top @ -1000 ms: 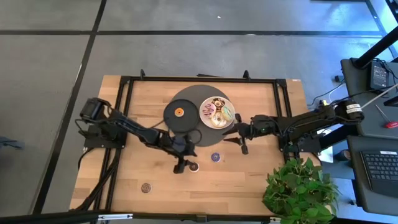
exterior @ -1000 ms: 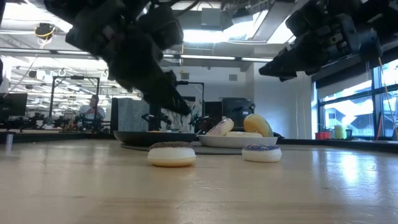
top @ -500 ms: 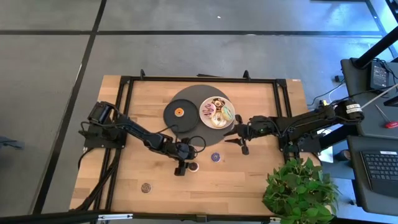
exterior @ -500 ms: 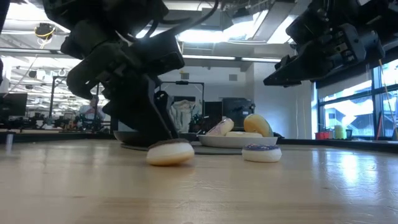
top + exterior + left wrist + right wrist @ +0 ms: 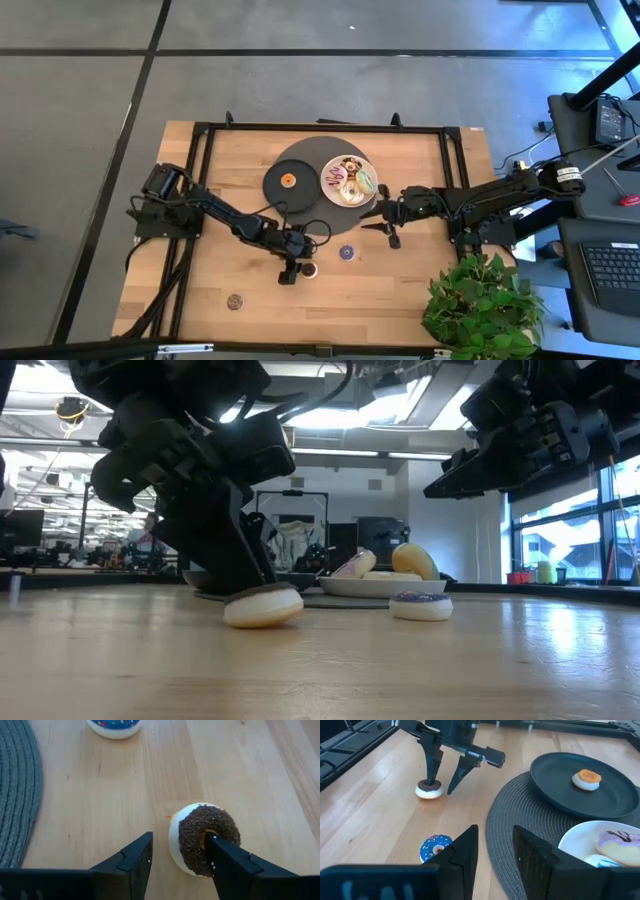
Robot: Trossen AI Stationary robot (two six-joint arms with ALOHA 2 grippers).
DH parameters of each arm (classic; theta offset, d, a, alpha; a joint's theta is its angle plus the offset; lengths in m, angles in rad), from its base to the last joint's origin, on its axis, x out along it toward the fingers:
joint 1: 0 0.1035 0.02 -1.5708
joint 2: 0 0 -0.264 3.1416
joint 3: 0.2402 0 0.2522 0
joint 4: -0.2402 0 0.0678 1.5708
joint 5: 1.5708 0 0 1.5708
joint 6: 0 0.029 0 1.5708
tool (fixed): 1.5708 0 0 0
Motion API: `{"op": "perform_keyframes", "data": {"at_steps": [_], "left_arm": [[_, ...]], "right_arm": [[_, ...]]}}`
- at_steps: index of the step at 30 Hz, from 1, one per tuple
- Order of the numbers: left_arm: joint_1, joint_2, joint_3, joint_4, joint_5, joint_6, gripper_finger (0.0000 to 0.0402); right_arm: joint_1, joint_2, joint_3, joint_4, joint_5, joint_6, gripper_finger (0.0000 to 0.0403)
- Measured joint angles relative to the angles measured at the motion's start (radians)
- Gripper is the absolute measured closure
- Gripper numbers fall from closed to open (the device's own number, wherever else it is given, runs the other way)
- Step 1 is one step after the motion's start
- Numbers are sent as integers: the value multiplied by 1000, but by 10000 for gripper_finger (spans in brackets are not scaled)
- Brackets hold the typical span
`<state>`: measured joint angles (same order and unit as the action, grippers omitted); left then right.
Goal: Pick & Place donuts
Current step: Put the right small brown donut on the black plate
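Orange donut (image 5: 589, 779) on black plate (image 5: 555, 790)

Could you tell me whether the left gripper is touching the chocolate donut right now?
Touching. In the left wrist view, one of the left gripper's fingers sits in the chocolate donut's hole; the low view shows the donut tipped.

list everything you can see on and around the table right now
chocolate donut: 1, brown on white, front centre, tilted, left finger in its hole
blue donut: 1, bare wood beside it
orange mini donut: 1, on black plate
iced donuts: several, on white plate
small donut: 1, dark, front left
round mat: 1, grey, under plates
potted plant: 1, green, front right corner
left end effector: open, at chocolate donut
right end effector: open, raised near white plate
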<state>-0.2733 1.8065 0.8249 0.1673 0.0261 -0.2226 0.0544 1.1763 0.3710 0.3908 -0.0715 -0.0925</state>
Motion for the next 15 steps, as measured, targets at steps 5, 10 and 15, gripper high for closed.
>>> {"op": "perform_keyframes", "data": {"at_steps": [5,10,15], "left_arm": [[0,0,0,8,0,0,266],[0,0,0,8,0,0,313],[3,-15,0,3,36,-22,354]], "right_arm": [[0,0,0,-1,1,-18,279],[0,0,0,-2,1,-18,279],[0,0,0,-15,1,-18,279]]}}
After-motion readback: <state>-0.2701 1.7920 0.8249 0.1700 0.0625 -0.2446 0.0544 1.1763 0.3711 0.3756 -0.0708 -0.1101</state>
